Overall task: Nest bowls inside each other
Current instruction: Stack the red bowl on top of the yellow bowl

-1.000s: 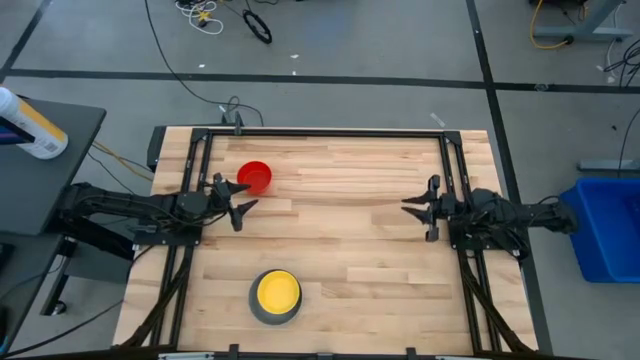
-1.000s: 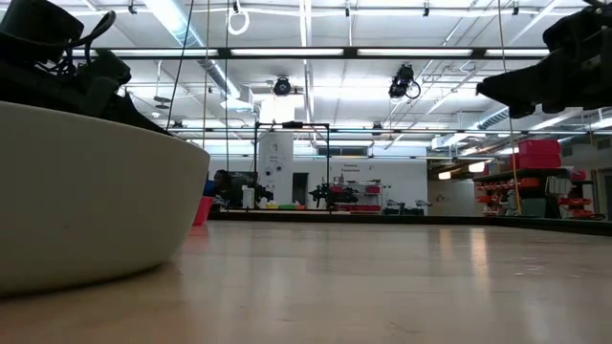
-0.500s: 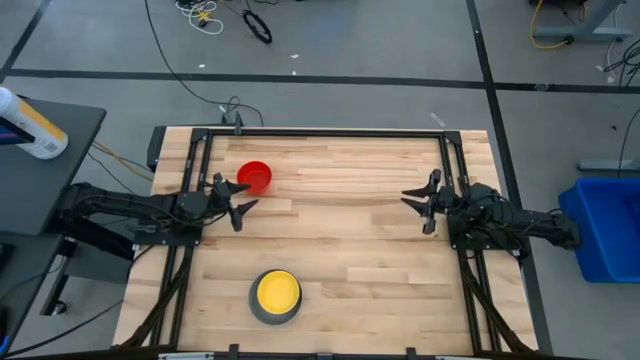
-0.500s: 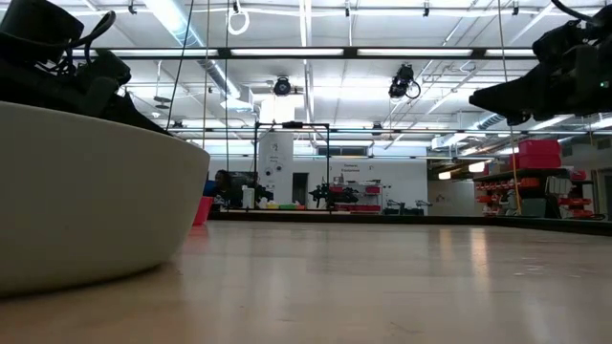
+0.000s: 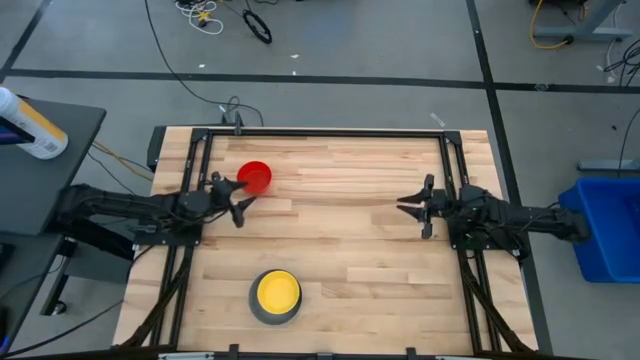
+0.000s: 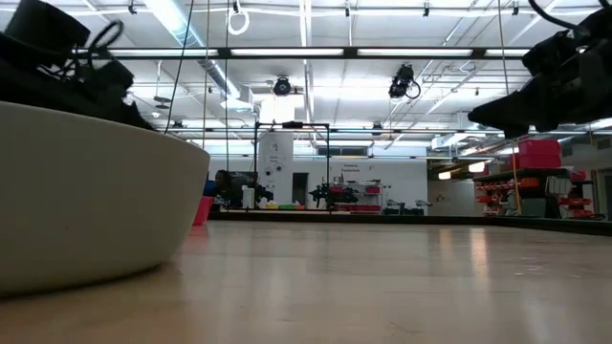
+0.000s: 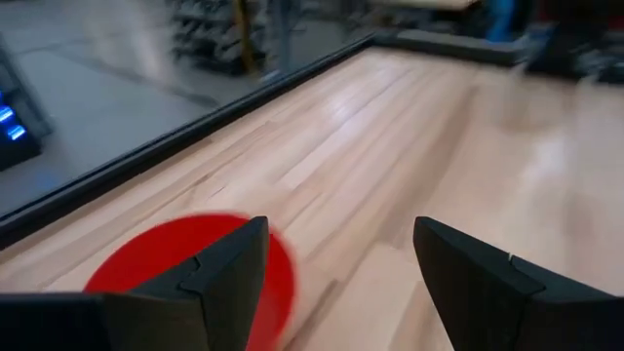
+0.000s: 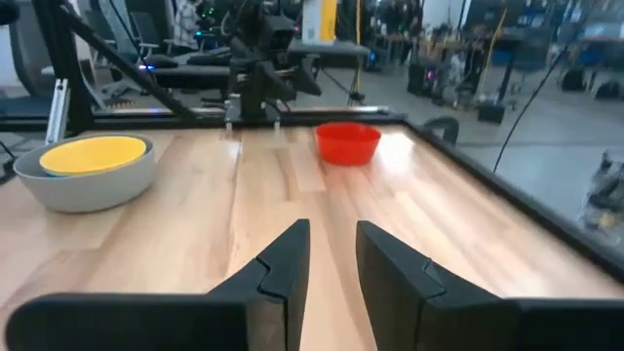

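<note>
A red bowl (image 5: 256, 177) stands upright on the wooden table (image 5: 340, 250) at the far left. A yellow bowl (image 5: 277, 292) sits nested in the grey bowl (image 5: 262, 311) near the front edge. My left gripper (image 5: 241, 198) hovers open just on the near side of the red bowl (image 7: 185, 268), which shows behind one finger and not between the two. My right gripper (image 5: 406, 205) hangs over the table's right part, open by a narrow gap (image 8: 331, 255), pointing level toward the left arm with nothing between its fingers.
Black rails (image 5: 320, 131) frame the table's far, left and right sides. In the low view the grey bowl (image 6: 86, 201) fills the left foreground. Bare wood lies between the two grippers. A blue bin (image 5: 608, 228) stands on the floor to the right.
My right gripper has swung a little on its arm, edging toward the table's middle and sinking slightly in the low view; its finger gap is unchanged. The bowls have stayed where they were.
</note>
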